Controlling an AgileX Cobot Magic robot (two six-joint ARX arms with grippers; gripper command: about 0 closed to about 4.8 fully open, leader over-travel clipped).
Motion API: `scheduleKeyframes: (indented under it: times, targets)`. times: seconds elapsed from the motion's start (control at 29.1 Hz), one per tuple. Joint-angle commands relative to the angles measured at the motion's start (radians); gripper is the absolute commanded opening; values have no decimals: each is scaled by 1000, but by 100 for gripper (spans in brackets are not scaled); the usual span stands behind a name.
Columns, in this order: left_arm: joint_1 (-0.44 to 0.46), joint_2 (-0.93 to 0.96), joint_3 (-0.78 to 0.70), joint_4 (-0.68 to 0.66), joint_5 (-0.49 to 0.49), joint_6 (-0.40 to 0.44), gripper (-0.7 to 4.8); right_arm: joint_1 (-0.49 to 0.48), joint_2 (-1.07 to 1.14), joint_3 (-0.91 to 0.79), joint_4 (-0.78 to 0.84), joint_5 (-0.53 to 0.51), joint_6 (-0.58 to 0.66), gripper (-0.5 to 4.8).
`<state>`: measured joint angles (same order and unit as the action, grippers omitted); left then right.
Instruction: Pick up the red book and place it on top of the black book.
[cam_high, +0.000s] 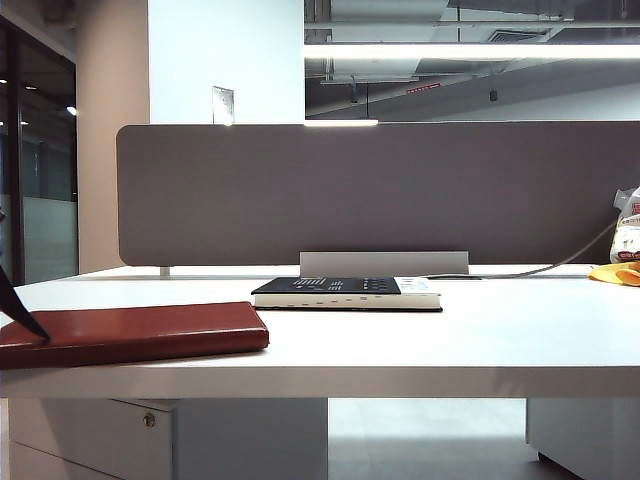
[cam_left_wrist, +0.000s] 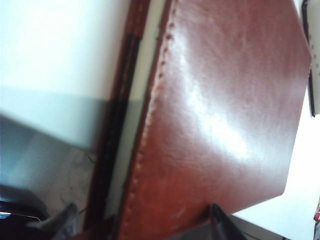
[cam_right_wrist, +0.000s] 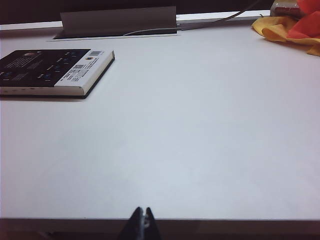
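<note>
Left gripper (cam_high: 22, 318) at far left edge over near-left end of red book (cam_high: 135, 333), jaws spread either side of the cover, grip not confirmed. Red book flat at near-left table (cam_high: 480, 340) edge; black book (cam_high: 345, 293) flat mid-table, farther back, well apart. Right gripper (cam_right_wrist: 143, 220) at near table edge, fingertips pinched together, empty; yellow cloth (cam_high: 615, 273) far right.

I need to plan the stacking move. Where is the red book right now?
In the exterior view the red book lies flat at the table's front left edge, left of and nearer than the black book, with the left end effector at its left end.
</note>
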<state>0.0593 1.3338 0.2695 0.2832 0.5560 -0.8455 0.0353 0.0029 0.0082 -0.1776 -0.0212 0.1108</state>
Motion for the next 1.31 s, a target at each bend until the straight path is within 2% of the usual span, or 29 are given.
scheduleKeyframes:
  times: [0.03, 0.65, 0.72, 0.79, 0.86, 1.03, 1.17, 1.27, 1.31]
  targets:
    - [2, 24, 13, 29, -2, 15, 341, 0, 0, -3, 9, 0, 2, 0]
    - [12, 60, 41, 55, -8, 53, 339, 1, 0, -3, 9, 0, 2, 0]
    - [12, 60, 41, 55, -15, 58, 311, 1, 0, -3, 9, 0, 2, 0]
    - [12, 60, 42, 56, -14, 72, 243, 1, 0, -3, 9, 0, 2, 0]
    - [12, 60, 46, 55, -10, 79, 208, 1, 0, -3, 9, 0, 2, 0]
    - [12, 60, 52, 55, -10, 87, 203, 1, 0, -3, 9, 0, 2, 0]
    - [12, 60, 52, 55, 10, 102, 110, 1, 0, -3, 9, 0, 2, 0]
    - [12, 60, 52, 47, 18, 113, 104, 1, 0, -3, 9, 0, 2, 0]
    - [12, 60, 52, 45, 28, 115, 84, 1, 0, -3, 9, 0, 2, 0]
